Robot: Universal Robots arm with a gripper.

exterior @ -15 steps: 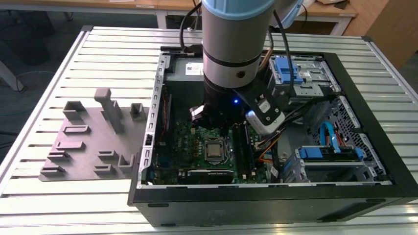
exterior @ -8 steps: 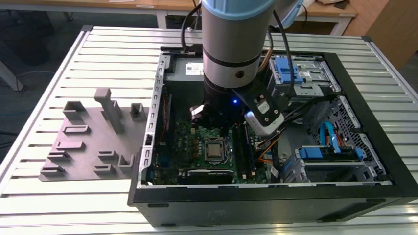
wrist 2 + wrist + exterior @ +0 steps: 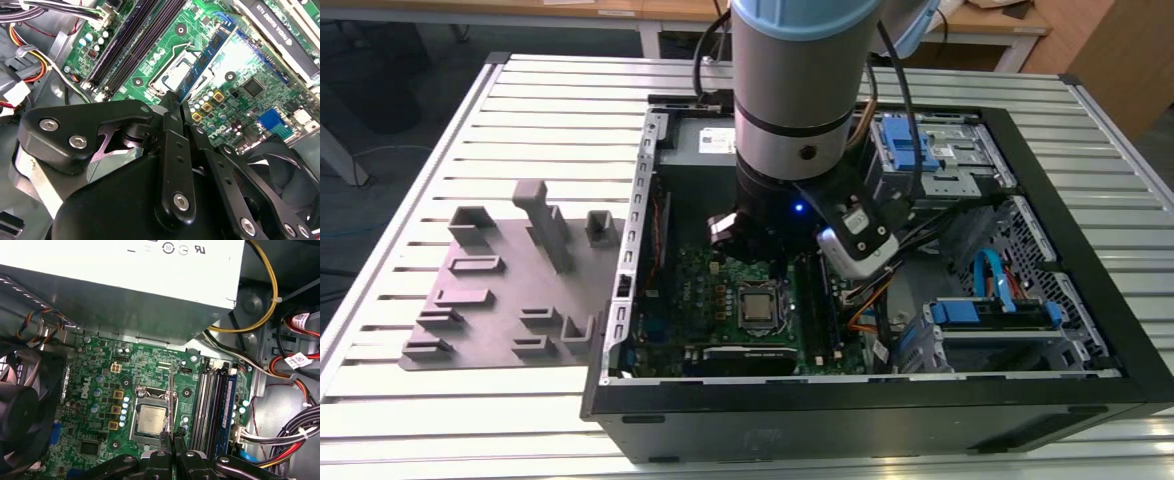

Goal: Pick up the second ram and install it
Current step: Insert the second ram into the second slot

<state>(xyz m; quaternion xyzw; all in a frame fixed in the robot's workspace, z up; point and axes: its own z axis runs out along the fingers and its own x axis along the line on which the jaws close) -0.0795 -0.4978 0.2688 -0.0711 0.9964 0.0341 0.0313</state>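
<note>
On the slatted desk (image 3: 520, 120) lies the open computer case (image 3: 854, 410). Your gripper (image 3: 176, 100) is clamped on the second ram (image 3: 207, 52) above the motherboard (image 3: 100, 390): light, stiff, fragile; hold by its edges.

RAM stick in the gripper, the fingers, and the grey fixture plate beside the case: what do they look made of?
second ram: looks like fibreglass circuit board, blue-green, with dark chips along it.
gripper: fingers look like black anodised or painted metal, matte, with bright screws; shut on the ram's edge.
fixture plate: uniform dull grey with blocky holders, probably plastic, possibly printed; cannot be sure.
</note>
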